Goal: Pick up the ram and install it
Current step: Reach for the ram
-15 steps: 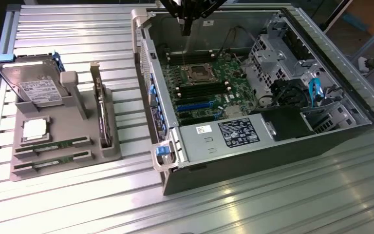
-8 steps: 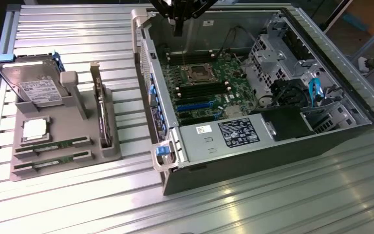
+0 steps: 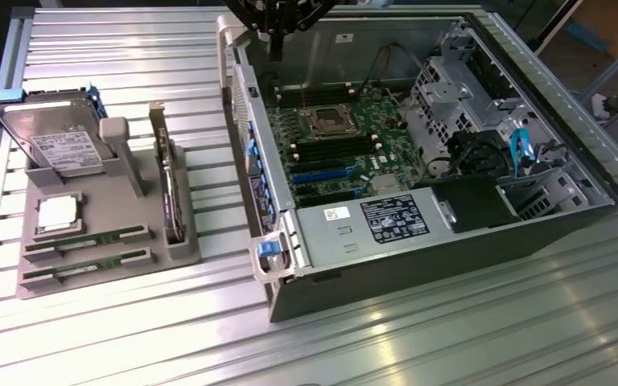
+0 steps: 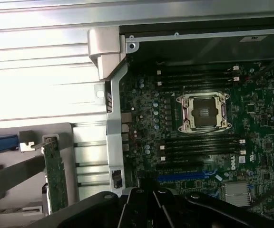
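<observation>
Two ram sticks lie flat in the front slots of a grey holder (image 3: 41,285) at the exterior view's left: one ram stick (image 3: 84,241) and a second ram stick (image 3: 81,271) just in front of it. My gripper (image 3: 274,44) hangs high over the left part of the open computer case (image 3: 395,265), far from the holder. Its dark fingers (image 4: 149,202) stand together with nothing between them. Below them lies the green motherboard (image 4: 256,128), with black memory slots (image 4: 199,145) on both sides of the bare processor socket (image 4: 203,111).
The holder also carries a silver hard drive (image 3: 57,141), a square processor chip (image 3: 59,211) and a long green board (image 4: 56,173) standing on edge. A silver power supply (image 3: 395,217) and drive cages (image 3: 449,88) fill the case's other side. The table (image 3: 449,338) is ribbed metal.
</observation>
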`<action>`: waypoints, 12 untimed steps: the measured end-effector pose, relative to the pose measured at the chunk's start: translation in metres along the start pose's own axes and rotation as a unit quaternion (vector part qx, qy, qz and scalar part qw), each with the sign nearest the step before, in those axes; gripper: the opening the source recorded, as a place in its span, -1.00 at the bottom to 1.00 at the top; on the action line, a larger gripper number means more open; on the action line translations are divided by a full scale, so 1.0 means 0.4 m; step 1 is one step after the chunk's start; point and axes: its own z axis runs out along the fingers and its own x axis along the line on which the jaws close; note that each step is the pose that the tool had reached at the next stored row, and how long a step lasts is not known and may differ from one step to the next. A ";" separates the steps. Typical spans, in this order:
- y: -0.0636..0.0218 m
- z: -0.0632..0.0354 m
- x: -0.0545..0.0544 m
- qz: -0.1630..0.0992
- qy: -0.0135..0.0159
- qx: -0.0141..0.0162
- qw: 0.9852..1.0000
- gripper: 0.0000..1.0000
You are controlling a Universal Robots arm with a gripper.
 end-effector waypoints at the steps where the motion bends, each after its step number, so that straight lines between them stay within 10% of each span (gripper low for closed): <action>1: -0.001 0.000 0.009 0.000 0.000 0.000 1.000 -0.79; 12: -0.007 -0.002 0.087 0.000 0.000 0.000 1.000 -0.79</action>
